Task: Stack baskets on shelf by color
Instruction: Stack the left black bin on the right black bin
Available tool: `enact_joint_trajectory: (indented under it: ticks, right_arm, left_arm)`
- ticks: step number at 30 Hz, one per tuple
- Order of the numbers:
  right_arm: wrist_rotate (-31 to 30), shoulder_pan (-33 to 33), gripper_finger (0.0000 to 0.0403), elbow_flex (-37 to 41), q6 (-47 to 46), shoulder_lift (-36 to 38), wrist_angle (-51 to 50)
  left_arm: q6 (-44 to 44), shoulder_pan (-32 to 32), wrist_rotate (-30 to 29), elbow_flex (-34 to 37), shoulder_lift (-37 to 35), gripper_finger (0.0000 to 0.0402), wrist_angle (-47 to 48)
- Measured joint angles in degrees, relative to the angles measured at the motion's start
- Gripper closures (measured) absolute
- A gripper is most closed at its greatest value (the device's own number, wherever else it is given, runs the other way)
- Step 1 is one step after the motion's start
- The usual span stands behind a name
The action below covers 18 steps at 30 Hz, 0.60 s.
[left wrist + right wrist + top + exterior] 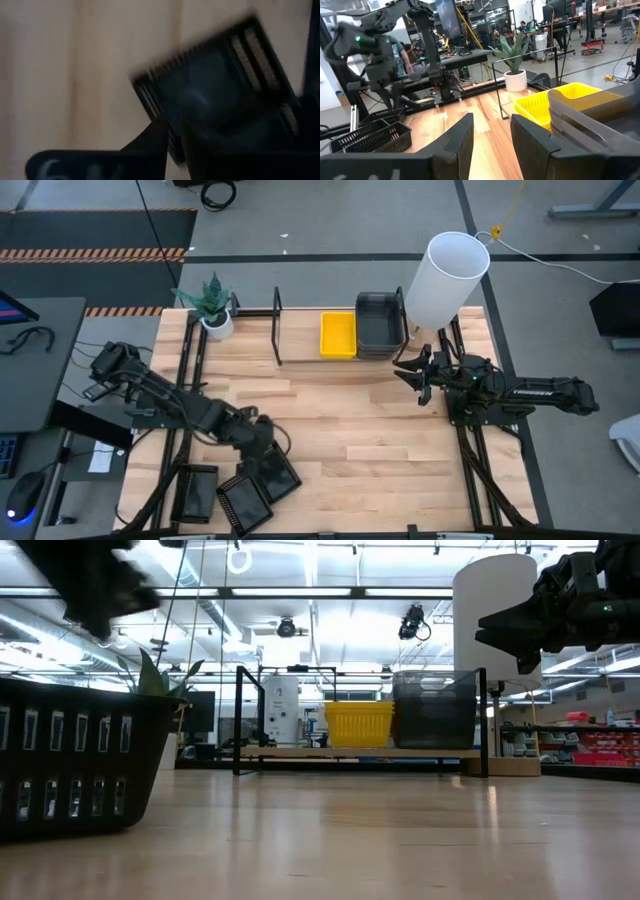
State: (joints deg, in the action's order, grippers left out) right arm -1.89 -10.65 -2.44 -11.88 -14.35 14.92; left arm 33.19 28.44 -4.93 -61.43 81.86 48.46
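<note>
Three black perforated baskets lie at the table's near left, resting on their bottoms: one [197,492], one [243,502] and one [280,477]. My left gripper [266,452] hangs over the last one [220,85], pointing steeply down, its fingers only a narrow gap apart; the view is blurred. On the shelf [300,345] at the far edge sit a yellow basket [338,335] and a stack of smoky dark-grey baskets [380,323], side by side. My right gripper [492,135] waits open and level at the table's right [408,372], nothing between its fingers.
A tall white cylinder [445,278] stands at the shelf's right end. A potted plant [212,308] stands at its left end. Bare plank tabletop [380,440] stretches between the near-left baskets and the shelf. People and workbenches show in the room beyond.
</note>
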Motion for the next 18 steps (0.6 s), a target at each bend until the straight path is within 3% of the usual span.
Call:
enact_joint_trajectory:
  ticks: [8,13,18]
  right_arm:
    - [0.0,0.0,0.0267,0.0,0.0,0.0,0.0]
    - [0.0,0.0,0.0267,0.0,0.0,0.0,0.0]
    - [0.0,0.0,0.0267,0.0,0.0,0.0,0.0]
  left_arm:
    - [18.0,10.2,6.3,0.0,0.1,0.0352,11.8]
    - [25.3,17.1,4.3,0.0,0.2,0.0356,19.7]
    - [32.7,22.2,-0.3,0.0,-2.1,0.0393,22.3]
